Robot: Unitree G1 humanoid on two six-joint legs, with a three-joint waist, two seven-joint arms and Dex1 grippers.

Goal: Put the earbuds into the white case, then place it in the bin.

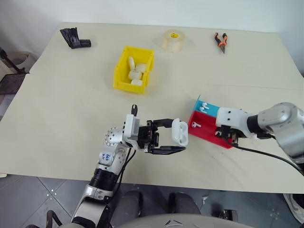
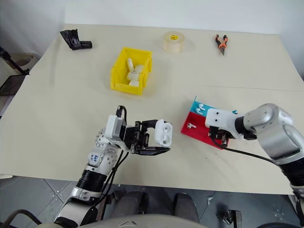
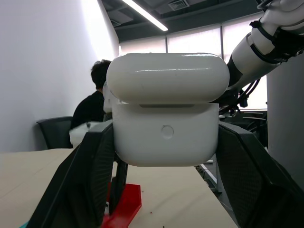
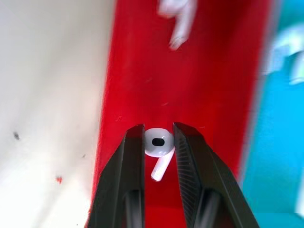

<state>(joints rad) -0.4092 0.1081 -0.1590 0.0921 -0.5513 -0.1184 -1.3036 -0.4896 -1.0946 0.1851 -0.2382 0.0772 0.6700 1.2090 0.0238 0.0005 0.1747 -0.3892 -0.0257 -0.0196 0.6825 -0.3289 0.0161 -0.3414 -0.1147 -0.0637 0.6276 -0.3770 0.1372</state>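
Right gripper (image 4: 158, 142) pinching earbud (image 4: 157, 141) over red tray (image 4: 137, 76). White case (image 1: 180, 132), clamped in left gripper (image 1: 176, 135), waiting just left, lid open.

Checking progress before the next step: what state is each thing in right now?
white case: lid open, clamped in left gripper
earbud: pinched in right gripper, above red tray
yellow bin: holds several white cases
blue tray: holds earbuds
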